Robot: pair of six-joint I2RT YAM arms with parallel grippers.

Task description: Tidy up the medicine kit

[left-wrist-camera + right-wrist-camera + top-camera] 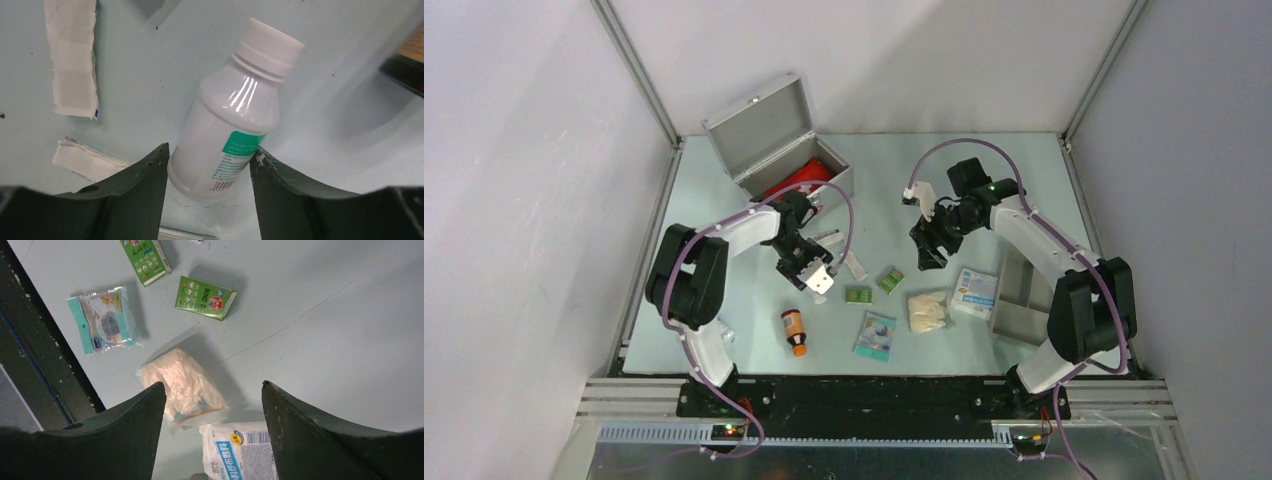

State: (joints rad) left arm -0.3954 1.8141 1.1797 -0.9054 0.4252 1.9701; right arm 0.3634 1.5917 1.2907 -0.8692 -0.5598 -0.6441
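Pale table [879,200]; white bottle [235,110], green label, left-wrist view only.

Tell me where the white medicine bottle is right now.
Left of centre in the top view, the white bottle sits base-first between the jaws of the left gripper, a little beyond the brown bottle.

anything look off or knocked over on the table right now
The brown bottle with the orange cap lies on its side near the left arm's base, and the white bottle between the fingers of the left gripper is also lying down. Nothing looks spilled or damaged.
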